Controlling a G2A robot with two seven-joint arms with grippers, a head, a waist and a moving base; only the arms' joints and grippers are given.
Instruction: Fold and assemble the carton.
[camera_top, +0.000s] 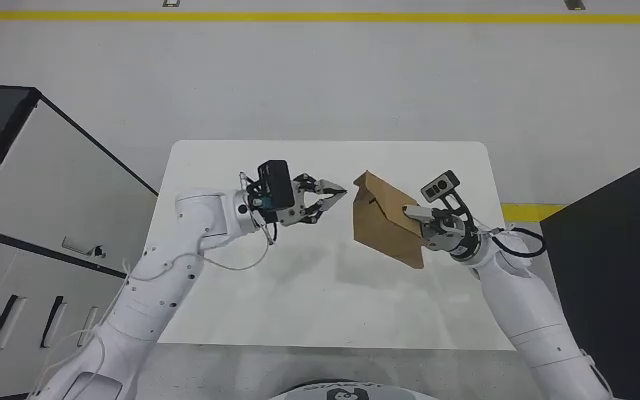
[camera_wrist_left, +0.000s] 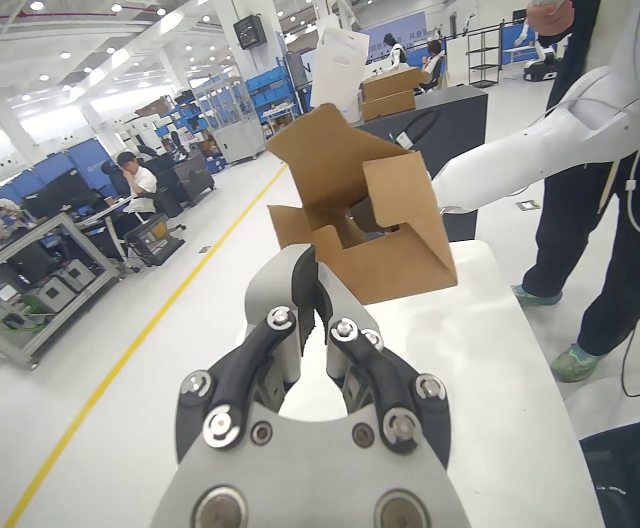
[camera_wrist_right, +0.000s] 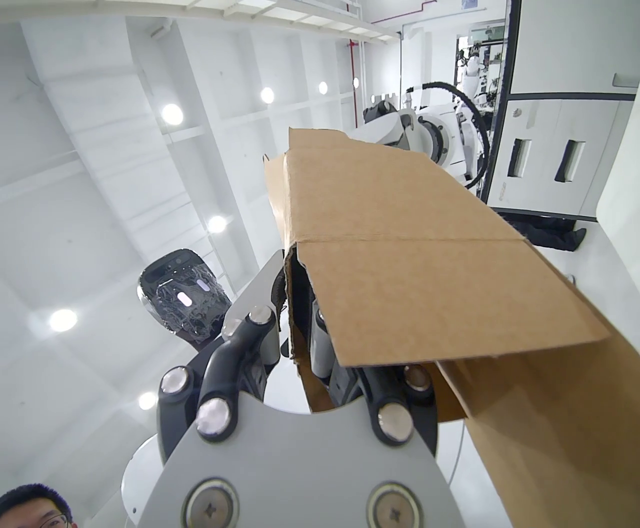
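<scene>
Where your right pincer (camera_top: 411, 213) grips the carton (camera_top: 385, 231), its fingers (camera_wrist_right: 262, 295) are closed on one cardboard wall, one outside and one inside the open end. The carton is held tilted over the white table (camera_top: 300, 300), with loose flaps at the end away from that grip. Your left pincer (camera_wrist_left: 311, 295) faces those flaps, near the carton but apart from it, its fingers all but touching and holding nothing. Beyond the carton, past the table's far edge, the pale floor (camera_top: 300, 80) carries a yellow line (camera_top: 320, 16). On the left pincer's side of the carton, a grey cabinet (camera_top: 50, 190) stands off the table. Round ceiling lights (camera_wrist_right: 172, 114) shine above the carton.
</scene>
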